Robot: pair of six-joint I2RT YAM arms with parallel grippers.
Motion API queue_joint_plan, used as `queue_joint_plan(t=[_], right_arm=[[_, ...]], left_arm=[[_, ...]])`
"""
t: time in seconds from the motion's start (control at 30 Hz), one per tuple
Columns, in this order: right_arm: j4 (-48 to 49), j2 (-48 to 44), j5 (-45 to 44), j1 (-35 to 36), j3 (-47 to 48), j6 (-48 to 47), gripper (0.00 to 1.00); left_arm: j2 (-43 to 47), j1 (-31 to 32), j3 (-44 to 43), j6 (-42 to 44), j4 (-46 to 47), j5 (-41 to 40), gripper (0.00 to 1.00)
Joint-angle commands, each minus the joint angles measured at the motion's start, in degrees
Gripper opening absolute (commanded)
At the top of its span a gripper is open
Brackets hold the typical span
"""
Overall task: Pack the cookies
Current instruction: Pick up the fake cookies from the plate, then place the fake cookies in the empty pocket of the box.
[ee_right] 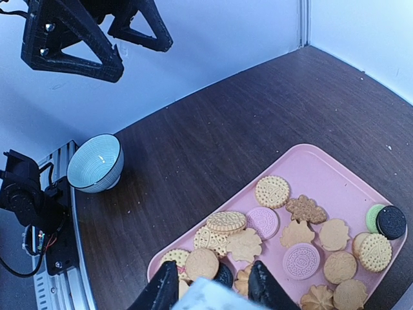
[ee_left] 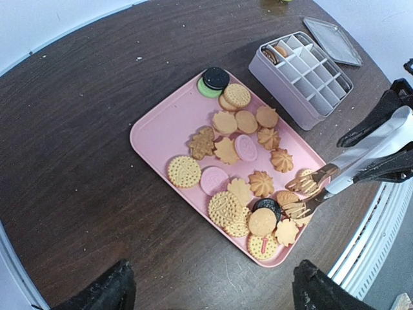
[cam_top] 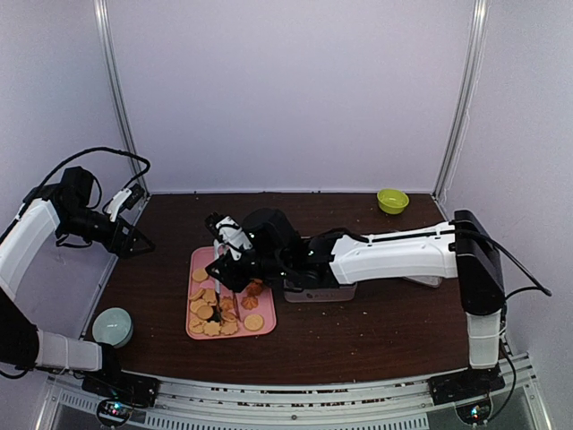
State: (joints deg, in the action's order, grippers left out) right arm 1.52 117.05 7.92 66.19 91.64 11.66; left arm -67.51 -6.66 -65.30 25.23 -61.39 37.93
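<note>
While left end effector [cam_top: 136, 242] gapes aloft, right end effector [cam_top: 233, 261] clamps tongs [ee_left: 335, 173] over cookies [ee_left: 246, 147].

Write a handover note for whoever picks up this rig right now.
Left end effector: open, empty, raised off to the left.
Right end effector: shut on tongs, tips down among the cookies at the near end of the tray; can't tell if one is pinched.
Box: open, right of the tray, lid lying beside it.
Done: two cells at one corner hold cookies; the other cells in view look empty.
Left: nearly all the cookies remain on the tray to be packed.
</note>
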Motion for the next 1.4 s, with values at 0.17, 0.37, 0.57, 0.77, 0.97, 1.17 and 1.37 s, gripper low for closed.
queue_joint_plan(t=[0.17,0.37,0.57,0.77,0.97,1.17,1.37], right_arm=[[-1.55,-1.16,-3.77,-0.15,0.92,-2.2,0.19],[-1.95,-3.66,-5.19,-0.94,0.79,-3.66,0.09],[-2.17,-4.12,-5.32,-1.33,0.96,-4.36,0.03],[-3.26,-6.3,-5.55,-1.9,1.71,-5.27,0.0],[-4.38,-12.76,-5.57,-6.87,0.18,-6.07,0.0],[-6.51,-19.83,-6.35,-14.94,-5.0,-7.1,0.0],[-8.2,-22.64,-6.92,-22.21,-9.22,-8.47,0.0]], left_arm=[[0.19,-0.37,-1.34,0.98,0.39,1.11,0.87],[0.17,-0.32,-1.33,0.93,0.39,1.27,0.87],[0.43,-0.36,-1.0,0.96,0.39,1.16,0.87],[0.31,-0.36,-1.18,0.78,0.39,1.18,0.87],[0.4,-0.41,-1.46,0.78,0.33,0.79,0.87],[0.58,-0.35,-0.98,1.0,0.3,0.74,0.87],[0.14,-0.31,-1.28,0.96,0.3,1.12,0.87]])
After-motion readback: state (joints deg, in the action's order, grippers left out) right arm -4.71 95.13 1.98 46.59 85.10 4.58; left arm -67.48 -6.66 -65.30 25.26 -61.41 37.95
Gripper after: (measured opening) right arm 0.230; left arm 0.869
